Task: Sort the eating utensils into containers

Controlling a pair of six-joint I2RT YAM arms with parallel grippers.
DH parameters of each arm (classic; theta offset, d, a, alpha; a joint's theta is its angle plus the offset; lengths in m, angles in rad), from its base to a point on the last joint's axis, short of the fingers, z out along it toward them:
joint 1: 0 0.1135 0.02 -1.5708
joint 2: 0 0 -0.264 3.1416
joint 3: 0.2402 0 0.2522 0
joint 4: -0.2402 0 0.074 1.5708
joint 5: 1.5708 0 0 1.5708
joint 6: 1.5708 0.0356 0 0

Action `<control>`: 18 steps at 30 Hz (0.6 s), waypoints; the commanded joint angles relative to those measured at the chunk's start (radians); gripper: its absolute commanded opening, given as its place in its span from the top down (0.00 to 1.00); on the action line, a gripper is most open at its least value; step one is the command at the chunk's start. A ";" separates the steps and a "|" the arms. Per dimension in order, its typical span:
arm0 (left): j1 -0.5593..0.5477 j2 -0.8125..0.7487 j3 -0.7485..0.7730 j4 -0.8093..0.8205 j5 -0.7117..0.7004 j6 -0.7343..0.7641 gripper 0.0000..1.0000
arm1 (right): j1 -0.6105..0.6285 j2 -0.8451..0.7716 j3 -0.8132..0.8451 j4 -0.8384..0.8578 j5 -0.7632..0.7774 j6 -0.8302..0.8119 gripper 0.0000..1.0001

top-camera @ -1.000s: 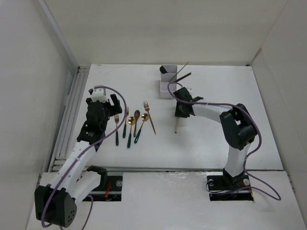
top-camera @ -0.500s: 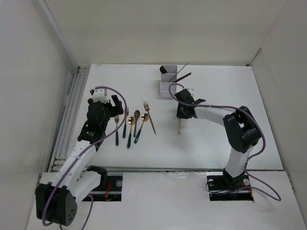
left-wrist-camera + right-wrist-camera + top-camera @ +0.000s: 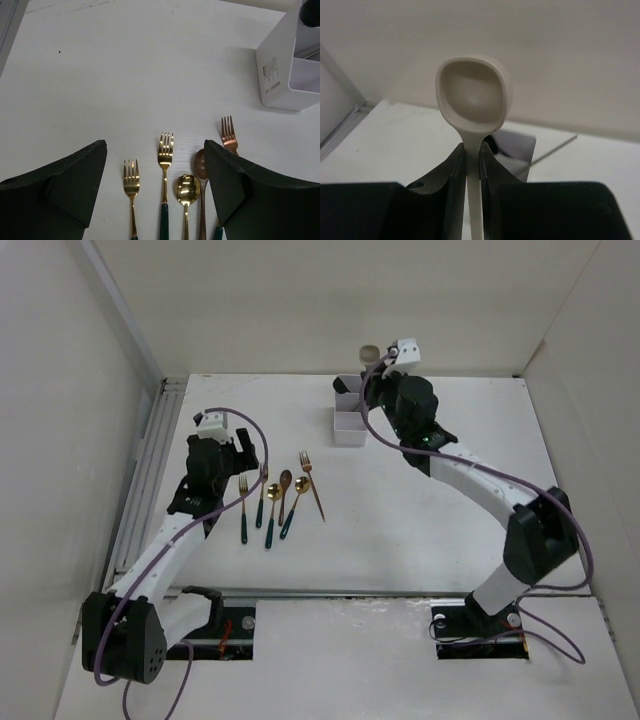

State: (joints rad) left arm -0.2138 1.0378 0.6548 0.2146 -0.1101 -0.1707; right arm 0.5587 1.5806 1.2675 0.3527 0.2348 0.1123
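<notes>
The white table (image 3: 430, 515) holds a white three-compartment organizer (image 3: 347, 427) at about 12 o'clock from its middle, near the far edge. At about 9 o'clock a row of utensils lies flat, heads toward 12 o'clock. Running toward 3 o'clock, they are: outer gold fork (image 3: 243, 508), second gold fork (image 3: 262, 496), small gold spoon (image 3: 271, 512), brown spoon (image 3: 284, 490), slanted gold spoon (image 3: 296, 502), copper fork (image 3: 311, 483).
</notes>
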 commanded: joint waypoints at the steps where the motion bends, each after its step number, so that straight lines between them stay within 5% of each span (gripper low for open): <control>1: 0.005 0.037 0.077 0.072 -0.008 0.037 0.24 | -0.065 0.157 0.093 0.340 -0.097 -0.099 1.00; 7: 0.005 0.168 0.157 0.094 -0.031 0.068 0.24 | -0.124 0.447 0.207 0.751 -0.228 -0.089 1.00; 18: 0.033 0.366 0.311 0.058 -0.043 0.059 0.24 | -0.181 0.697 0.532 0.773 -0.322 -0.023 1.00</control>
State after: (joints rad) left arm -0.1898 1.3945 0.9081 0.2562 -0.1406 -0.1127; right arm 0.3908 2.2925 1.7149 0.9646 -0.0238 0.0643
